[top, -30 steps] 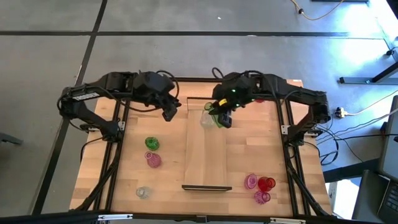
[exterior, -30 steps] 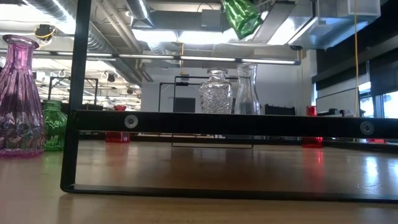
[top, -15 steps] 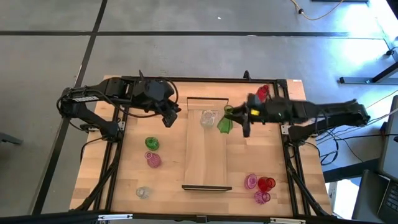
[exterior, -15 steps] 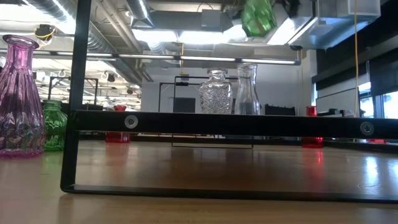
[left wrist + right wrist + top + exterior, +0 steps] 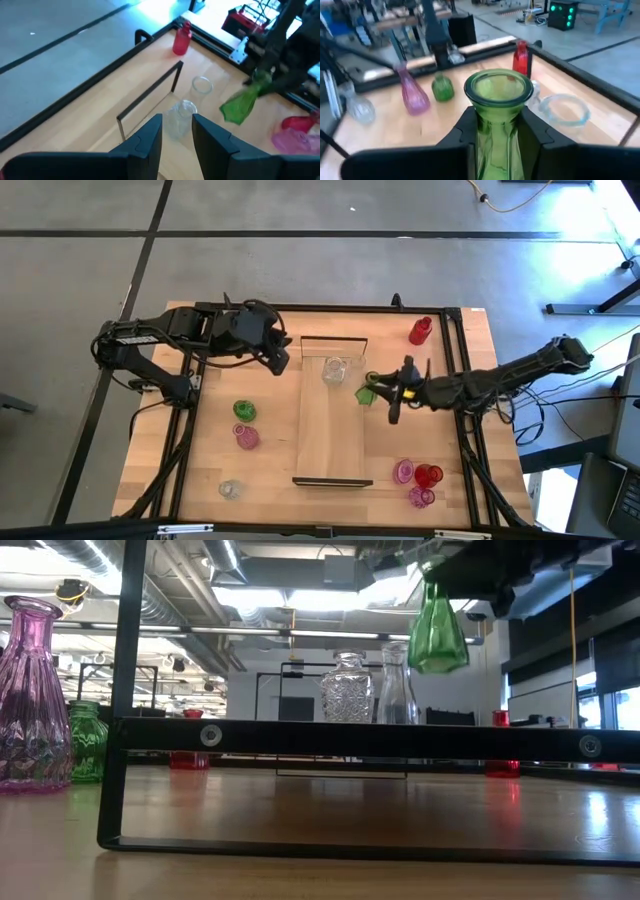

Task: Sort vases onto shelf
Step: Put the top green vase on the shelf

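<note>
My right gripper (image 5: 383,392) is shut on a green glass vase (image 5: 365,394), which hangs in the air over the right long edge of the shelf (image 5: 332,430). In the low view the green vase (image 5: 437,632) hangs well above the board. Two clear vases (image 5: 334,370) stand at the shelf's far end, also seen in the low view (image 5: 347,688). My left gripper (image 5: 279,361) hovers open left of the shelf's far end, touching nothing; in its wrist view the left gripper (image 5: 176,131) points toward the clear vases (image 5: 182,114). My right gripper pinches the green vase's neck (image 5: 496,131) just under the flared rim (image 5: 498,89), one finger (image 5: 461,134) on each side. The fingers come from the table's right. The vase is lifted clear and hangs nearly upright, with its wide body (image 5: 438,643) below the fingers.
A red bottle (image 5: 420,331) stands at the far right. A green vase (image 5: 244,410), a pink one (image 5: 247,437) and a clear one (image 5: 230,490) stand left of the shelf. Pink and red vases (image 5: 420,480) cluster near right. Dark frames (image 5: 333,338) close the shelf's ends.
My right arm has stretched out low across the table, and its gripper has moved from the shelf's far end toward the near edge and down. The green vase has come down with it, from tilted at the low view's top edge to hanging nearly upright.
</note>
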Robot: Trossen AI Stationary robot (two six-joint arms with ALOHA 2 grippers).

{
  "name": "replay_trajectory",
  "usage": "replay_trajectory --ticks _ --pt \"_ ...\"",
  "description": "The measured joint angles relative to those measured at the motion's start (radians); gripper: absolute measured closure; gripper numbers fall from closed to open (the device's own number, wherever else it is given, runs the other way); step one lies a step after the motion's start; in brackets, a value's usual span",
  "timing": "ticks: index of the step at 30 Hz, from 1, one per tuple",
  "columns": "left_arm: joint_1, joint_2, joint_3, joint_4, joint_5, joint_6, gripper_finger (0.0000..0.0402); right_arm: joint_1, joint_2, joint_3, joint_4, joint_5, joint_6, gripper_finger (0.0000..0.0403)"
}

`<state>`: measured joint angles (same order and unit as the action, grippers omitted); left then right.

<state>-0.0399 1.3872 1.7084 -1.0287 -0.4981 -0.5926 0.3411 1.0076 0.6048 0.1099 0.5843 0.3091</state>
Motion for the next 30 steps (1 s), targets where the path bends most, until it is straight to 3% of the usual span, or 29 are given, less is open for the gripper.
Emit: replay_trajectory --ticks 18,30 --pt "-0.003 0.0 0.0 0.043 -0.037 -0.052 0.0301 0.019 0.365 0.001 0.26 0.05 -0.025 0.0341" --pt "-0.023 0.0 0.0 0.043 -0.044 -0.033 0.0301 0.019 0.395 -0.069 0.329 0.172 0.163 0.0341"
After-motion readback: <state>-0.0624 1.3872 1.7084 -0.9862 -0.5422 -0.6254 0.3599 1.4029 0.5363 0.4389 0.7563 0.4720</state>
